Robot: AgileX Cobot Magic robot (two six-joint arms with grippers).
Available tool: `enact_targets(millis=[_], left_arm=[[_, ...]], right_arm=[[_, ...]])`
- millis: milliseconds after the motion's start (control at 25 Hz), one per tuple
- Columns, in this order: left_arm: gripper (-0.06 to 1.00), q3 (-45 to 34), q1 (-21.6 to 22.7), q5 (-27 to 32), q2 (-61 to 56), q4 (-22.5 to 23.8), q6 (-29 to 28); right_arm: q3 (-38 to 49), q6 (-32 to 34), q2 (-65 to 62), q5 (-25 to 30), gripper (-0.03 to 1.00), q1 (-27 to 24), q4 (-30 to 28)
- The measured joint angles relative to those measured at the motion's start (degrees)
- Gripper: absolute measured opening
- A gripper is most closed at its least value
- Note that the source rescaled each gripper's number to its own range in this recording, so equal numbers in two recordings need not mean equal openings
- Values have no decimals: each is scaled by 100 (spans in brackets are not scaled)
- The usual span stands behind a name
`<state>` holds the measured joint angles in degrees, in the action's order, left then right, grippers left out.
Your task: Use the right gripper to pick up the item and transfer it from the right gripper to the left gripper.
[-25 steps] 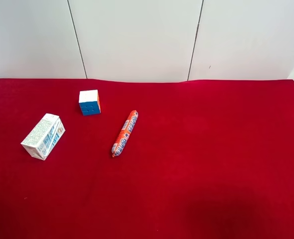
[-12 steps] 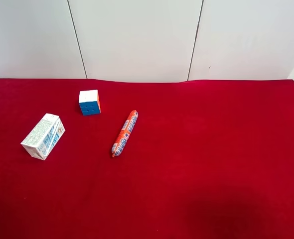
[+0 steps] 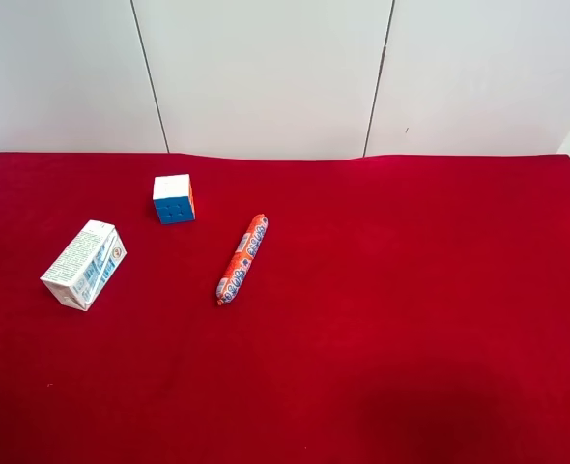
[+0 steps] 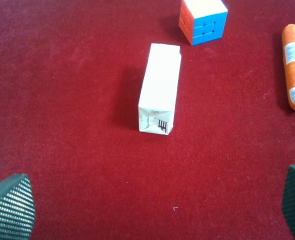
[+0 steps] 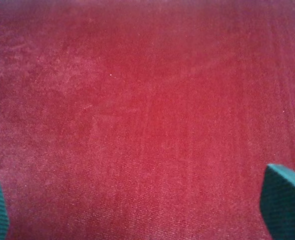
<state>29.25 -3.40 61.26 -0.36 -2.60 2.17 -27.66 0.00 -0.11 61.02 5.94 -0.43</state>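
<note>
Exterior high view: drink carton point(image 3: 83, 265) lay on its side on red table point(image 3: 411, 319), near puzzle cube point(image 3: 174, 199), well apart from orange wrapped sausage point(image 3: 242, 258). Left wrist view: left hand point(image 4: 152, 210) spread wide, hovered above carton, touched nothing. Right wrist view: right hand point(image 5: 137, 205) spread wide over bare cloth.

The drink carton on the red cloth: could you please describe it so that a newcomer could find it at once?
On the red cloth-covered table, look to the exterior high view's left, where three things lie. Nearest that edge is the small white rectangular drink carton with blue print, lying on its side. Unlike the white, blue and orange puzzle cube and the long orange wrapped sausage, it is a long white box.
</note>
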Motion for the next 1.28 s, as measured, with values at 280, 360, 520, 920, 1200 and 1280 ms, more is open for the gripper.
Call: enact_targets(millis=[280, 360, 520, 920, 1200, 1280], left_arm=[[100, 0, 522, 0, 0, 0, -1], [100, 0, 549, 0, 0, 0, -1], [100, 0, 560, 0, 0, 0, -1], [100, 0, 565, -5, 0, 0, -6], [100, 0, 565, -5, 0, 0, -6], [100, 0, 565, -5, 0, 0, -6]], right_arm=[[0, 31, 0, 0, 100, -314, 0], [0, 31, 0, 0, 100, -485, 0], [0, 0, 0, 0, 100, -545, 0], [0, 31, 0, 0, 100, -545, 0], [0, 31, 0, 0, 100, -545, 0], [0, 0, 0, 0, 100, -545, 0]])
